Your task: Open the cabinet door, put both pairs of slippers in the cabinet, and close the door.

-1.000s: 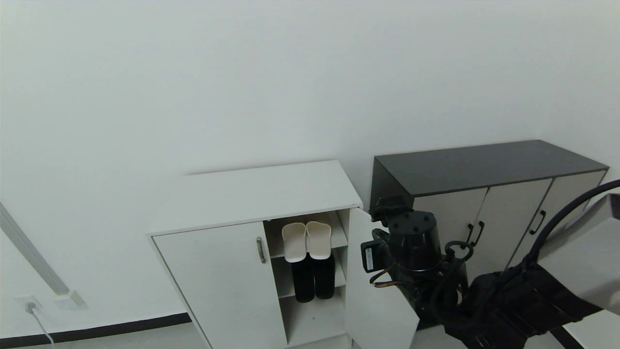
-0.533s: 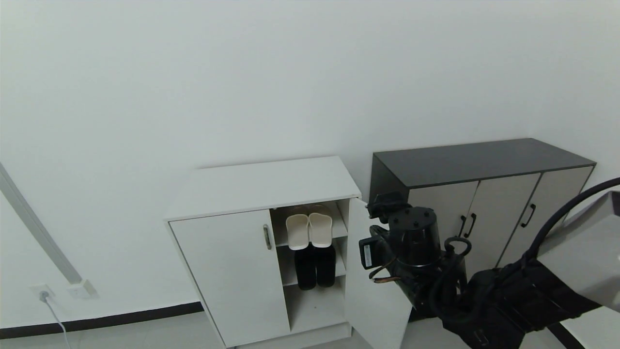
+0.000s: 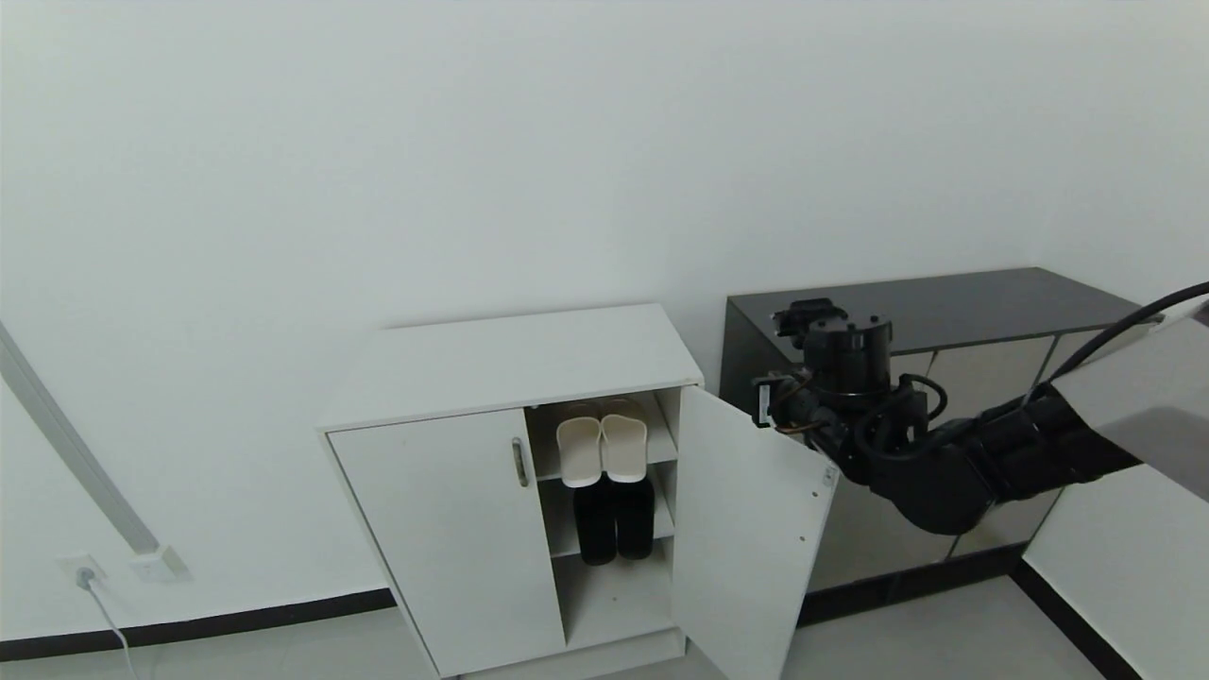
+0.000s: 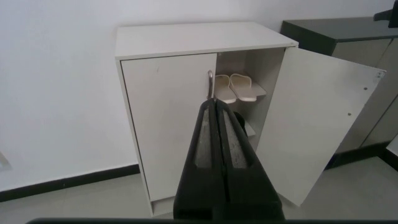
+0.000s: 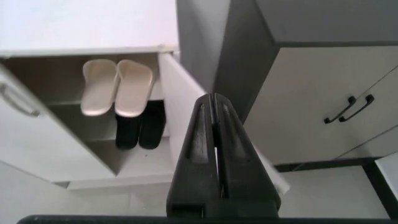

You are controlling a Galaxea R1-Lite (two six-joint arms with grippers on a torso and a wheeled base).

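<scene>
White wall (image 3: 472, 142) fills the background, with pale floor (image 3: 897, 633) at the bottom of the frame and black skirting (image 3: 189, 628) along the wall foot. White cabinet (image 3: 510, 364) sits centre-low in the head view, back to the wall. Its left door (image 3: 444, 538) is shut, metal handle (image 3: 517, 462) at its inner edge. Its right door (image 3: 746, 529) stands swung wide open toward the lower right of the frame.

White slippers (image 3: 602, 449) lie side by side on the top shelf, ends sticking out over the shelf's front edge. Black slippers (image 3: 614, 519) lie side by side on the middle shelf, straight below the white pair.

Dark-topped cabinet (image 3: 945, 307) with pale doors stands just beside the white one, middle right of the frame. Right arm (image 3: 945, 463) comes in from the right edge, its wrist in front of the dark-topped cabinet and above the open door's outer top corner.

Right gripper (image 5: 215, 99): jaws clenched on nothing, tips pressed together, pointing nearly level near the open door's top edge. Cannot tell if it touches the door. Left gripper (image 4: 212, 102): jaws clenched too, empty, well apart from the cabinet front, aimed at the shut door's handle side.

Wall socket (image 3: 76, 571) with a plugged cable is at lower left of the frame, with grey trunking (image 3: 66, 453) running diagonally above it.
</scene>
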